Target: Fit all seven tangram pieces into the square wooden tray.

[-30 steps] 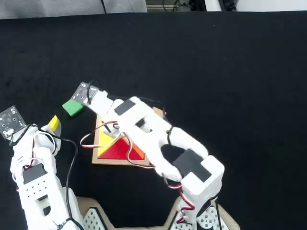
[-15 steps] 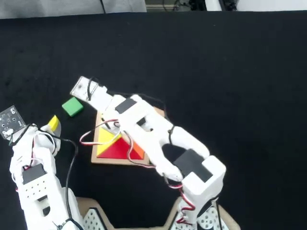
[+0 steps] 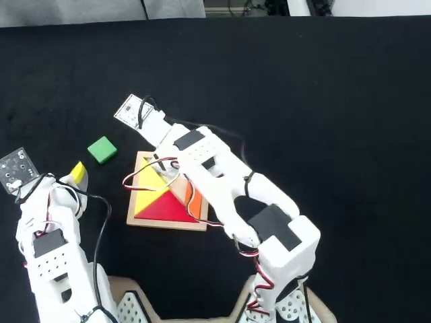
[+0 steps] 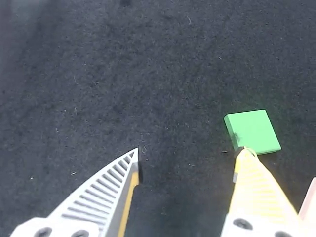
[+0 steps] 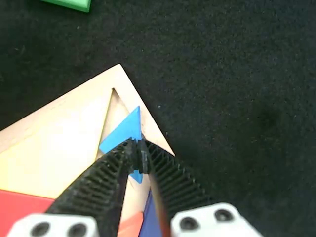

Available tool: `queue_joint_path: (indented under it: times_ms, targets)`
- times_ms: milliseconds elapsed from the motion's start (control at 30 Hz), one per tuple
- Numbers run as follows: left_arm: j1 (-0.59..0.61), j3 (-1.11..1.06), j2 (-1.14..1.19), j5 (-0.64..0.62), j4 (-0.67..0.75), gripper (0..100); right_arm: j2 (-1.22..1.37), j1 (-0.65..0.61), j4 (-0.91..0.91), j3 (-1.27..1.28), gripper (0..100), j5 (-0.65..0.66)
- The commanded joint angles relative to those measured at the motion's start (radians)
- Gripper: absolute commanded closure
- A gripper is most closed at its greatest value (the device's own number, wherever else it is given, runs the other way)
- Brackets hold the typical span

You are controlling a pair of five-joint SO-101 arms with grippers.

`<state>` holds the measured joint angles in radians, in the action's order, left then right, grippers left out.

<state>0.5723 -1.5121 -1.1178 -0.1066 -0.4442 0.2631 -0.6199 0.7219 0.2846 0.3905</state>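
The square wooden tray lies at the table's near middle, with a yellow triangle, a red triangle and an orange piece in it. My right arm reaches across its far side. In the right wrist view my right gripper is shut on a small blue triangle, held over a bare corner of the tray. A green square lies on the cloth left of the tray. My left gripper hangs open and empty just short of the green square.
The table is covered in black cloth, with wide free room to the right and at the back. The left arm's base stands at the near left, and the right arm's base just right of the tray.
My right arm has swung away from the green square, to the right and farther back, over the tray's far corner. The left arm has stayed put.
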Motion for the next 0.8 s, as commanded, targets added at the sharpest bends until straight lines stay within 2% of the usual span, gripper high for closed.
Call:
queue_joint_path:
  times_ms: [0, 267, 500, 767]
  targets:
    - [-0.008, 0.048, -0.012, -0.006, 0.014, 70, -0.053, 0.017, -0.018, -0.031, 98.8, -0.006]
    - [-0.008, 0.048, -0.012, -0.006, 0.014, 70, 0.03, 0.06, -0.098, -0.051, 98.8, -0.006]
    - [-0.008, 0.048, -0.012, -0.006, 0.014, 70, 0.15, 0.026, 0.012, -0.186, 98.8, -0.002]
    - [-0.008, 0.048, -0.012, -0.006, 0.014, 70, 0.104, 0.003, 0.023, -0.163, 98.8, -0.006]
